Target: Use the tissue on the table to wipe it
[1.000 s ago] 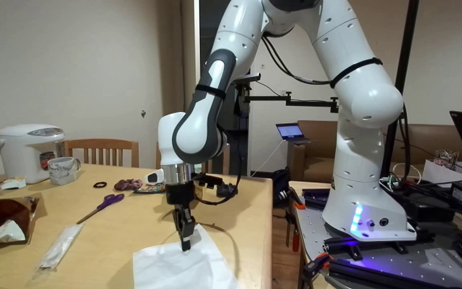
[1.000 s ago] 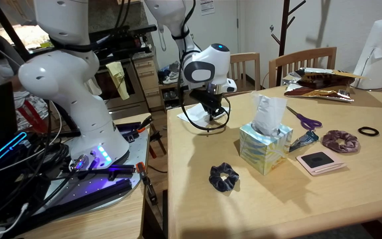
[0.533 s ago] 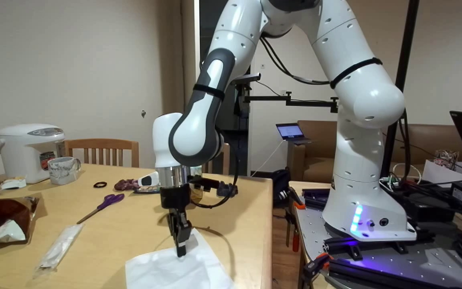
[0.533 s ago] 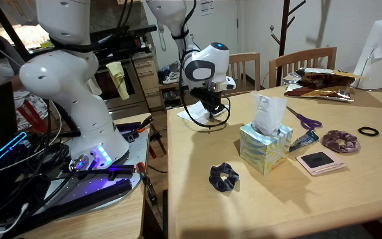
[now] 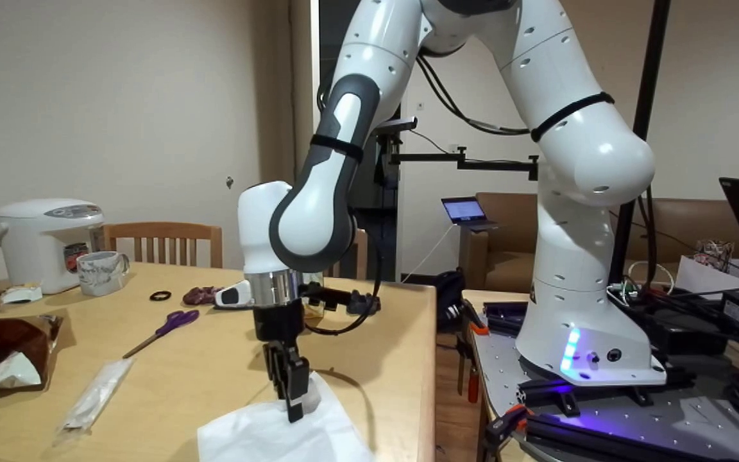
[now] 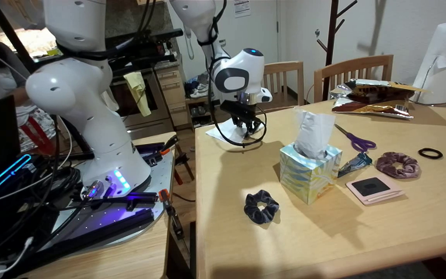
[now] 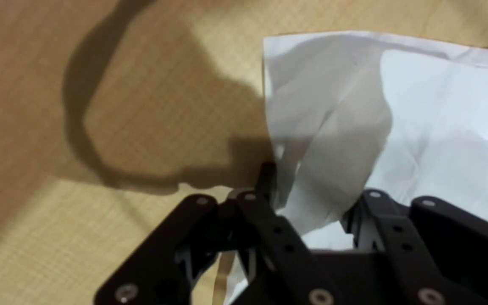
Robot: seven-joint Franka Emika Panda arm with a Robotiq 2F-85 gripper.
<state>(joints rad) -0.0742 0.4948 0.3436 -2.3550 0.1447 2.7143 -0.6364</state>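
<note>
A white tissue (image 5: 280,436) lies spread on the wooden table (image 5: 215,366), near the table's edge by the robot base. It also shows in an exterior view (image 6: 221,131) and in the wrist view (image 7: 430,106). My gripper (image 5: 289,407) points down onto the tissue. In the wrist view the gripper's fingers (image 7: 309,199) stand apart, with a raised, shaded fold of tissue between them. The fold looks loose, with a gap toward the right finger. In an exterior view the gripper (image 6: 246,132) is partly hidden by its camera and cable.
A tissue box (image 6: 312,174) with a tissue sticking out stands on the table. Around it are a dark scrunchie (image 6: 261,207), a pink wallet (image 6: 374,190) and purple scissors (image 5: 170,324). A wrapped packet (image 5: 97,394), a mug (image 5: 101,273) and snack bags (image 5: 13,353) lie farther left.
My gripper has moved slightly left and toward the viewer in an exterior view, and the tissue has slid along with it. In the latest half second the fingers have spread apart.
</note>
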